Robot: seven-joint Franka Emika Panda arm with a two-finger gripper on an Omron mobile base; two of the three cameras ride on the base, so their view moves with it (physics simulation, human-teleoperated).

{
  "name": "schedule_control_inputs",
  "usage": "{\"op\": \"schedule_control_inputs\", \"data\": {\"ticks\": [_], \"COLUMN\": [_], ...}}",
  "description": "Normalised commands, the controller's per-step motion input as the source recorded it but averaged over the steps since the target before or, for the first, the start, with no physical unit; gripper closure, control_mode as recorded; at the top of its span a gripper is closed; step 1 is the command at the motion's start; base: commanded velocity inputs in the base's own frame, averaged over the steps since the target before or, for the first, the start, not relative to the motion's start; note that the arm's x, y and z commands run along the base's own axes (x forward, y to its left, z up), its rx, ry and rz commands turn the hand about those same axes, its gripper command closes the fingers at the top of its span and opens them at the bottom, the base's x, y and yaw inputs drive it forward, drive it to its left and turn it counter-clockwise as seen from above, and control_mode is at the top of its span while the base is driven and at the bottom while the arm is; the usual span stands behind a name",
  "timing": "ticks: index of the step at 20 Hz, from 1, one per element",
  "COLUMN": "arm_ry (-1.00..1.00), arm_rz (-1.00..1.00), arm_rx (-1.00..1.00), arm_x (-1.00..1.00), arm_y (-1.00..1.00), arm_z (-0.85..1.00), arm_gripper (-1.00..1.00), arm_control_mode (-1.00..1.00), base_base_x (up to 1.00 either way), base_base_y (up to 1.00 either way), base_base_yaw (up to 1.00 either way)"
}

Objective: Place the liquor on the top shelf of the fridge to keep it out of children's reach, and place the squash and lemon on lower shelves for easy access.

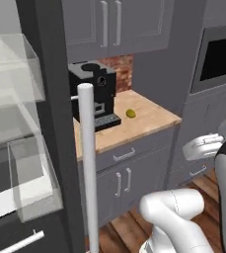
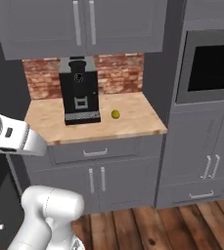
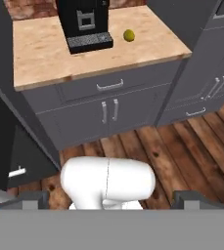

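Note:
The lemon (image 1: 131, 113) (image 2: 115, 114) (image 3: 128, 34) is small and yellow and lies on the wooden counter (image 2: 128, 124), just right of the black coffee machine (image 2: 79, 93). The fridge (image 1: 50, 108) stands at the left with its dark grey door open toward me, its silvery bar handle (image 1: 87, 163) upright and clear bins (image 1: 33, 178) beside it. My gripper (image 3: 111, 199) is open with nothing between its fingertips (image 3: 35, 197); it hangs well back from the counter, over the wood floor. The liquor and the squash are out of view. I cannot make out the top shelf.
Grey cabinets with drawers (image 2: 96, 152) run under the counter, and wall cabinets (image 2: 84, 24) hang above it. A built-in oven (image 2: 211, 68) sits in the tall unit on the right. My own white arm (image 1: 176, 212) fills the low foreground.

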Motion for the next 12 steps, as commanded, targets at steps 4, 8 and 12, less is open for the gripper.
{"op": "schedule_control_inputs", "data": {"ticks": [4, 8, 12], "arm_ry": [0.0, 0.0, 0.0], "arm_rz": [0.0, 0.0, 0.0], "arm_rx": [0.0, 0.0, 0.0], "arm_x": [0.0, 0.0, 0.0], "arm_y": [0.0, 0.0, 0.0], "arm_z": [0.0, 0.0, 0.0], "arm_gripper": [-1.0, -1.0, -1.0], "arm_control_mode": [1.0, 1.0, 1.0], "base_base_x": [1.0, 1.0, 0.8], "base_base_y": [-0.43, -0.55, -0.41], "base_base_yaw": [0.0, 0.0, 0.02]}}
